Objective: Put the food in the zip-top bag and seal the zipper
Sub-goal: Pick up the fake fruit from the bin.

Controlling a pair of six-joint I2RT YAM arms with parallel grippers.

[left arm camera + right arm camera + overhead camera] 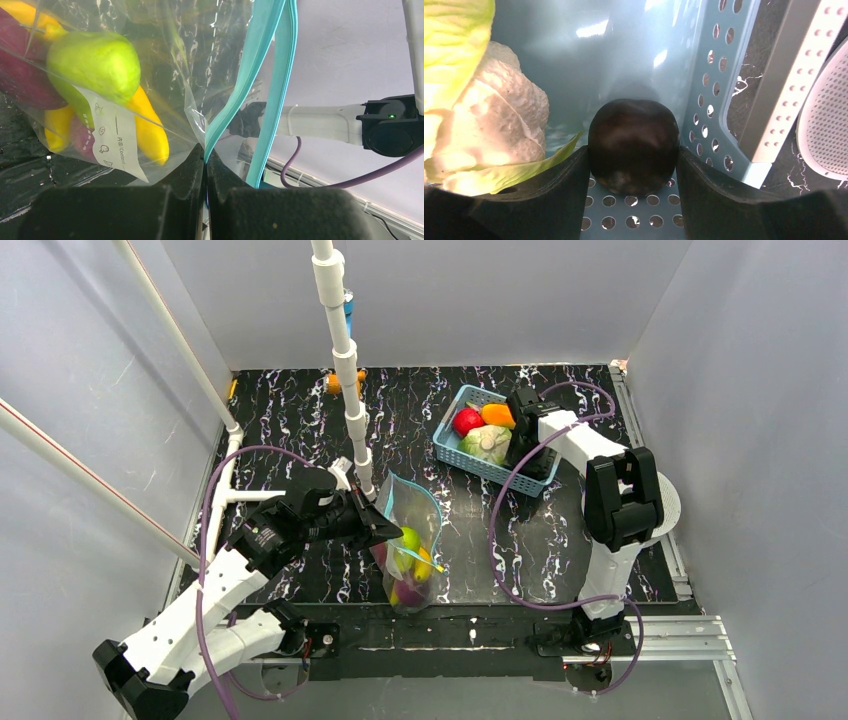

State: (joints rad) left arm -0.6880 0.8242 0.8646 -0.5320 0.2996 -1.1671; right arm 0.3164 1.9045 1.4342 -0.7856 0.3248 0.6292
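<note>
The zip-top bag hangs open-mouthed from my left gripper, holding a green fruit, yellow bananas and a purple piece. In the left wrist view my left gripper is shut on the bag's rim at the teal zipper; the zipper's two strips stand apart. My right gripper reaches into the light-blue basket. In the right wrist view my right gripper has both fingers pressed against a dark round fruit on the basket floor.
The basket also holds a red fruit, an orange piece and a leafy white cauliflower, which also shows in the right wrist view. A white pipe stands beside the bag. A white perforated disc lies at the right.
</note>
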